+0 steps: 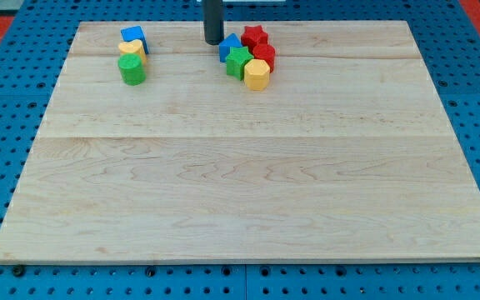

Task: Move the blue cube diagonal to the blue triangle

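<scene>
The blue cube (133, 37) sits near the view's top left of the wooden board (248, 192), touching a yellow block (130, 50) below it, with a green cylinder (132, 70) below that. The blue triangle (228, 46) lies at the top centre, in a cluster with a red star (255, 36), a red block (264, 54), a green block (238, 62) and a yellow hexagon (257, 75). My tip (213, 41) rests on the board just left of the blue triangle, well to the right of the blue cube.
The wooden board lies on a blue perforated table (7, 125). The board's top edge runs close behind both block groups.
</scene>
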Available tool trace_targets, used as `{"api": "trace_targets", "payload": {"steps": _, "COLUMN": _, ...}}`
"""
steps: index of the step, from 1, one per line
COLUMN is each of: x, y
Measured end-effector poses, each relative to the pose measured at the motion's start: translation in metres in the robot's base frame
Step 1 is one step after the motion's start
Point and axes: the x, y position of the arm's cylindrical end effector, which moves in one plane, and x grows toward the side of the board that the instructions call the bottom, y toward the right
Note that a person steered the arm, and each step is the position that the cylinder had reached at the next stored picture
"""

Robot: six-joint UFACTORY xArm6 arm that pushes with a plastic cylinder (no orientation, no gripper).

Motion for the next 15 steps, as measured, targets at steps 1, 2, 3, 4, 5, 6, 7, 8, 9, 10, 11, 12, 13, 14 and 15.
{"api": "trace_targets", "payload": {"steps": 1, "x": -0.024, "y": -0.027}}
{"api": "trace_targets", "payload": {"steps": 2, "x": -0.039, "y": -0.055}}
{"api": "trace_targets", "payload": {"steps": 3, "x": -0.039, "y": -0.111}}
{"api": "trace_targets", "payload": {"steps": 4, "x": -0.039, "y": -0.169}}
{"api": "trace_targets", "payload": {"steps": 5, "x": -0.03, "y": -0.192}}
{"api": "trace_targets", "payload": {"steps": 6, "x": -0.015, "y": -0.192}}
{"api": "trace_targets", "payload": {"steps": 7, "x": -0.004, "y": -0.188}}
{"api": "trace_targets", "payload": {"steps": 8, "x": 0.011, "y": -0.167}}
{"api": "trace_targets", "payload": {"steps": 9, "x": 0.019, "y": -0.14}}
{"api": "trace_targets", "payload": {"steps": 10, "x": 0.023, "y": -0.111}}
{"api": "trace_targets", "payload": {"steps": 11, "x": 0.023, "y": -0.091}}
{"api": "trace_targets", "payload": {"steps": 12, "x": 0.025, "y": -0.076}}
{"api": "trace_targets", "payload": {"steps": 13, "x": 0.025, "y": -0.033}}
{"api": "trace_targets", "payload": {"steps": 14, "x": 0.015, "y": 0.002}}
{"api": "trace_targets", "payload": {"steps": 15, "x": -0.017, "y": 0.014}}
